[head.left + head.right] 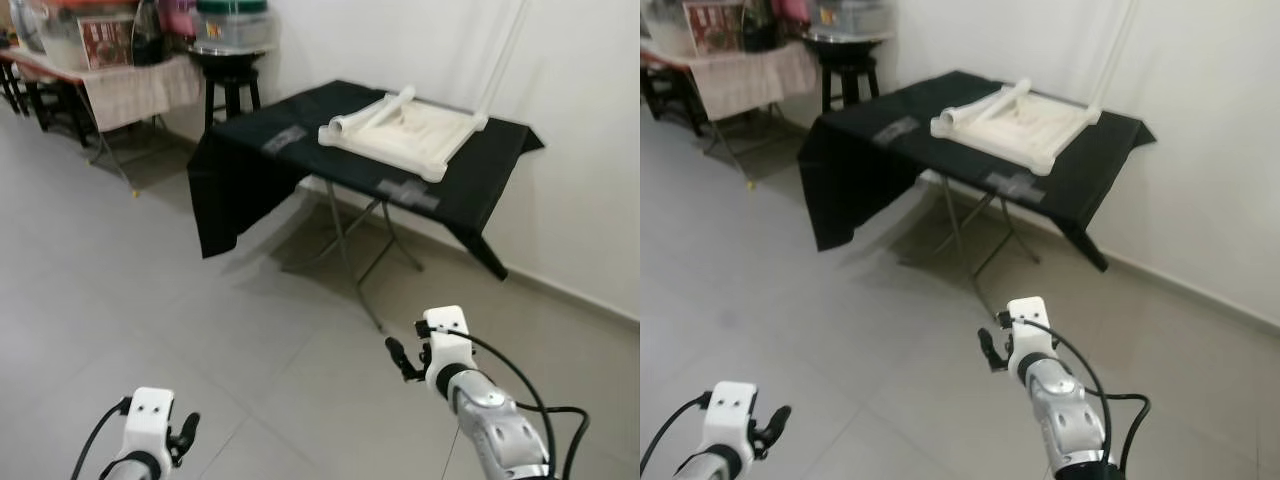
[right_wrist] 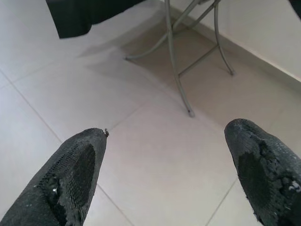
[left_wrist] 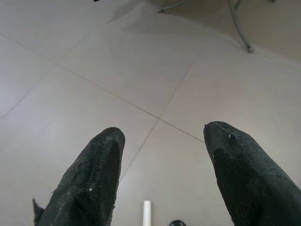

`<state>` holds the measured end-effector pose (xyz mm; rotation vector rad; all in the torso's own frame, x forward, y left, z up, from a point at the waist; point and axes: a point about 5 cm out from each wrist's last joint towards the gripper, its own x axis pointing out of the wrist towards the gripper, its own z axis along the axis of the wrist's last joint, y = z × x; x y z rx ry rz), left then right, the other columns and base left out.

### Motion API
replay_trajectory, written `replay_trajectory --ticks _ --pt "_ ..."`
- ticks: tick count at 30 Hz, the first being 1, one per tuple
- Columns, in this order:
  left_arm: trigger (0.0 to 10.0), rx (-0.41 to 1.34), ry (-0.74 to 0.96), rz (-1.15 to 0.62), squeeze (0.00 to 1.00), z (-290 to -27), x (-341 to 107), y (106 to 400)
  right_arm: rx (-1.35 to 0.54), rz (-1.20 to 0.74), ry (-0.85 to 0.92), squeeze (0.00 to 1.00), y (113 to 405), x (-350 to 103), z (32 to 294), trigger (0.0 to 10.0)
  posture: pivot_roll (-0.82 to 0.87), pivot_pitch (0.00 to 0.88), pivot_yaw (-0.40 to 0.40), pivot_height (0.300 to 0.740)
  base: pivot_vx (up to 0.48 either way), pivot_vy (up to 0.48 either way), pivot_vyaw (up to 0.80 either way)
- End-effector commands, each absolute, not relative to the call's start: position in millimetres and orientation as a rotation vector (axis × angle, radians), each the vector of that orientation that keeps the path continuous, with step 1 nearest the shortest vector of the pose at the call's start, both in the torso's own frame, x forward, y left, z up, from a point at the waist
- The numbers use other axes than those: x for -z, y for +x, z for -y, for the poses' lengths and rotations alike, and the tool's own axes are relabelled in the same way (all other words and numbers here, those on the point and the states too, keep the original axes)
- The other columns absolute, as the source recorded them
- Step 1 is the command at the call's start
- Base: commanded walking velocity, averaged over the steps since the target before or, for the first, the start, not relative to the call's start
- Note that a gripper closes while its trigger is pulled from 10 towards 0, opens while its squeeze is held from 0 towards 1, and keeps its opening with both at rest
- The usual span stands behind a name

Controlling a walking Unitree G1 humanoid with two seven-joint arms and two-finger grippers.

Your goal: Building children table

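- Nearest me, the left gripper hangs low over the floor tiles, fingers spread apart, holding nothing.
- The right gripper is raised a little higher and further forward, fingers likewise parted and empty.
- Well ahead, the white children's table lies upside down on the black-draped folding table by the wall.
- I'd judge this the approach; the next move calls for walking closer before either arm can reach.
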<state>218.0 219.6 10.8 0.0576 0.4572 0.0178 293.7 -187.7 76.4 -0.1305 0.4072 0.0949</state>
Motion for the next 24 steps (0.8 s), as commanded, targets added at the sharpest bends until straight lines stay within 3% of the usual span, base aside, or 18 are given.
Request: replay_trajectory --ticks 1,12,22,24 --pt "10.0 -0.02 0.069 -0.464 0.0 -222.5 -9.9 215.6 -0.082 -0.395 -0.131 0.0 295.4 -78.1 190.5 10.0 0.0 0.0 -0.077 0.74 0.0 0.0 0.0" --pt "10.0 -0.032 0.069 -0.446 0.0 -223.6 -13.5 219.3 -0.072 -0.396 -0.118 0.0 294.8 -76.9 189.1 10.0 0.0 0.0 -0.077 0.74 0.0 0.0 0.0" --pt "10.0 -0.032 0.07 -0.438 0.0 -223.7 -15.0 221.7 -0.073 -0.398 -0.117 0.0 295.4 -76.6 187.2 10.0 0.0 0.0 -0.074 0.74 0.0 0.0 -0.8" --pt "10.0 -0.037 0.069 -0.437 0.0 -224.5 -15.0 222.7 -0.068 -0.393 -0.116 0.0 296.5 -77.2 188.7 10.0 0.0 0.0 -0.073 0.74 0.0 0.0 0.0"
